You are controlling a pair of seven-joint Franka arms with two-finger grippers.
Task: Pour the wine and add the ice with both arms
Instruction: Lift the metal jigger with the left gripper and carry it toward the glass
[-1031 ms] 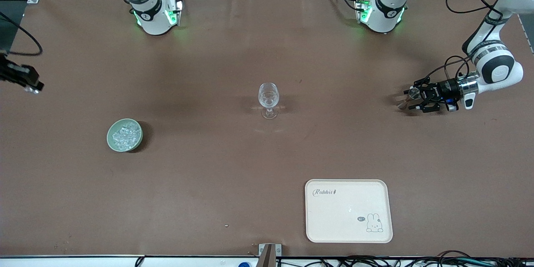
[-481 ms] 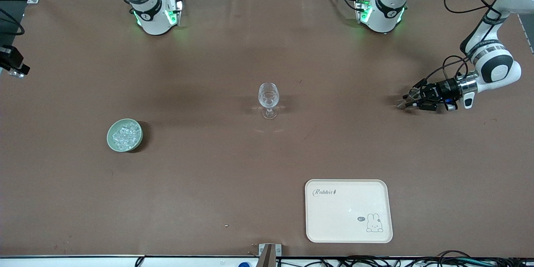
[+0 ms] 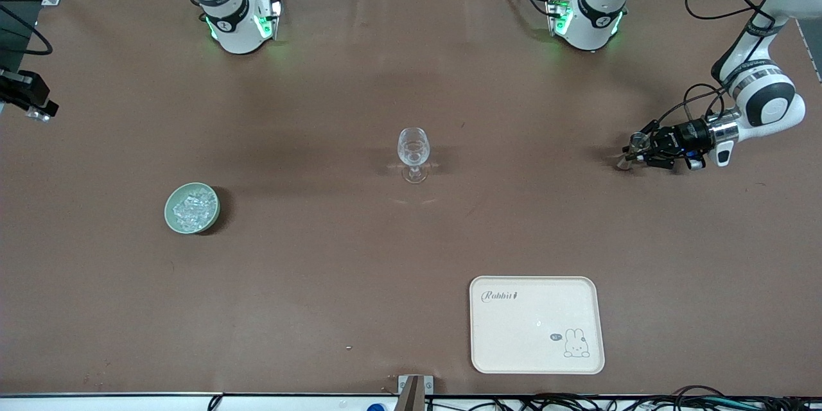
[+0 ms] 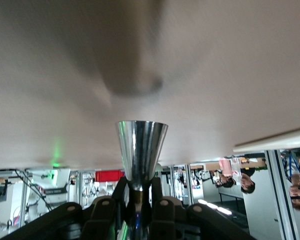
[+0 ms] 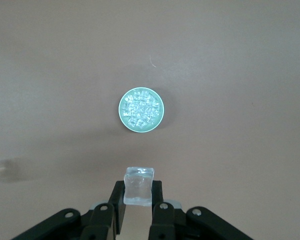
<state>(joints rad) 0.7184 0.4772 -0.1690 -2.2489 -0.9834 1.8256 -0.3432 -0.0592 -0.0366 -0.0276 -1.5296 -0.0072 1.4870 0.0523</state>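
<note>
Right gripper (image 3: 37, 114): clenched on ice cube (image 5: 138, 186), held high over bowl (image 3: 192, 207) of ice (image 3: 192, 205). Left gripper (image 3: 632, 153): grasping metal cup (image 4: 141, 152), rolled level. Leaves glass (image 3: 413, 148), midtable, awaiting cube.

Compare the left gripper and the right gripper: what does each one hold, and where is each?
The left gripper is shut on a shiny metal cup, low over the table's left-arm end. The right gripper is shut on one ice cube, high above the green bowl of ice. Both are black and have two jaws.
</note>
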